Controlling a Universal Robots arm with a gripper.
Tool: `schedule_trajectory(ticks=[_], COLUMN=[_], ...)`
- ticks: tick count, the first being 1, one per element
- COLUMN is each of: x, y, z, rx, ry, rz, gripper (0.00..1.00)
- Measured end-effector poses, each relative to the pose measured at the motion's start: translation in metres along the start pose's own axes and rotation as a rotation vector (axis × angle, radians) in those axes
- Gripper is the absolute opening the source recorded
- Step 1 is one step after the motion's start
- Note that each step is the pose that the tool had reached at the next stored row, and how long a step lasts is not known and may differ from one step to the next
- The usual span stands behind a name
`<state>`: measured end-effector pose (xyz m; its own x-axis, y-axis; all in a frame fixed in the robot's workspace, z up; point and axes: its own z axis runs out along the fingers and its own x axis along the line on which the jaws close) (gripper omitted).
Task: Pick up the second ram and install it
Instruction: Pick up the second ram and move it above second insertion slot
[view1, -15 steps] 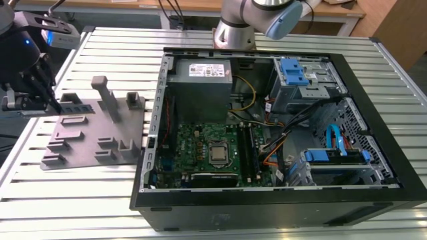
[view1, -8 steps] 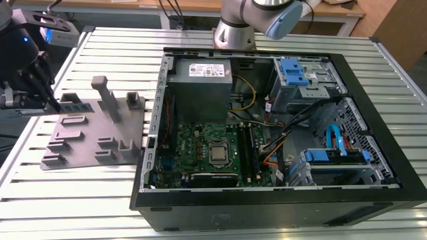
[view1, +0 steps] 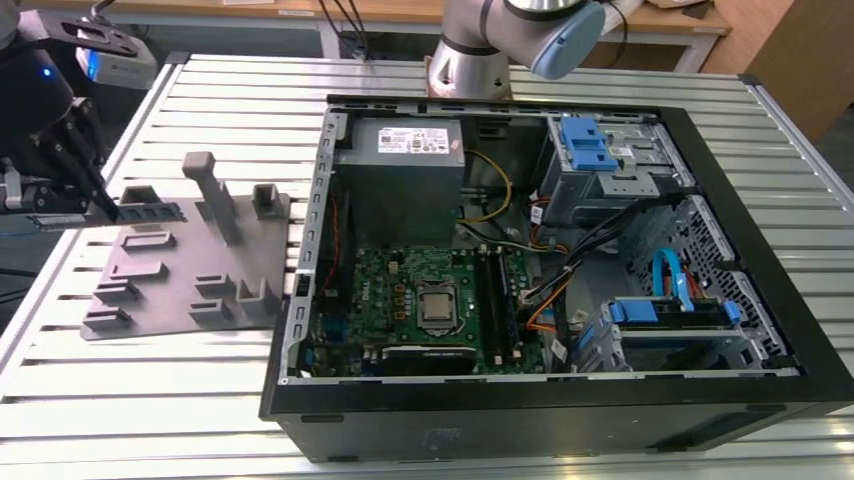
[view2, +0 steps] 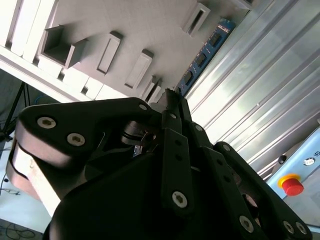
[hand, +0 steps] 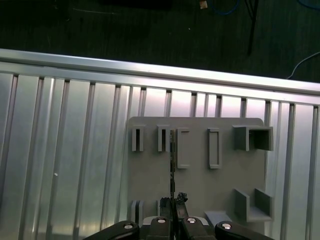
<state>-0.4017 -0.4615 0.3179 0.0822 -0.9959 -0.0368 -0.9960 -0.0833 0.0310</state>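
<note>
1. Slatted aluminium tabletop (view1: 147, 400) carries every item. In the first wrist view, dark floor lies beyond its edge.
2. The second ram (view1: 150, 212) is clamped near its middle by the claw (view1: 110, 208), which is closed on it. The board projects roughly level from the fingertips.
3. In the second wrist view, the board's black chips face the camera. In the first wrist view, it is seen edge-on.
4. The second ram is positioned over the grey fixture (view1: 200, 270), near the edge furthest towards the exterior view's left. It is held clear of the fixture's plate.
5. The fixture lies flat, with an upright post (view1: 214, 195), just beside the open computer case (view1: 747, 380).
6. The case contains the motherboard (view1: 400, 280), the processor socket (view1: 437, 305) and the power supply (view1: 400, 150).
</note>
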Motion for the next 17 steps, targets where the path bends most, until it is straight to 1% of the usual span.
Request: schedule_trajectory(ticks=[17], x=[-0.0007], y=[0.0006], z=[-0.0199], rx=[0.0000], ry=[0.0000], rz=[0.000], gripper=[0.14])
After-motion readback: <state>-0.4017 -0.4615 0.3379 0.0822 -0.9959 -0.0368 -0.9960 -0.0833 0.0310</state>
